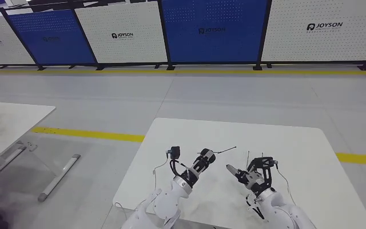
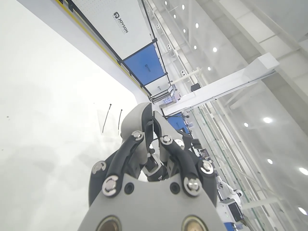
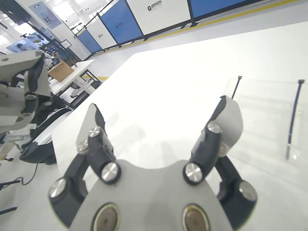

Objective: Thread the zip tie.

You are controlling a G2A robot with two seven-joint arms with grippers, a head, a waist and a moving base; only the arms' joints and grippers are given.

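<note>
My left gripper (image 1: 207,154) is held above the middle of the white table (image 1: 297,143), shut on a thin black zip tie (image 1: 224,150) whose free end sticks out toward the far right. In the left wrist view the strap (image 2: 150,124) is pinched between the closed fingers of that gripper (image 2: 152,111). My right gripper (image 1: 249,169) hovers just to its right, open with nothing between its fingers (image 3: 223,102). Two more zip ties (image 3: 235,88) (image 3: 294,111) lie side by side on a clear sheet (image 3: 264,102) just beyond the right gripper (image 3: 158,104).
The far half of the table is bare white surface. Its rounded far-left corner (image 1: 157,121) and left edge drop to the grey floor. Another white table (image 1: 20,117) stands off to the left, and blue and white panels (image 1: 211,31) line the back.
</note>
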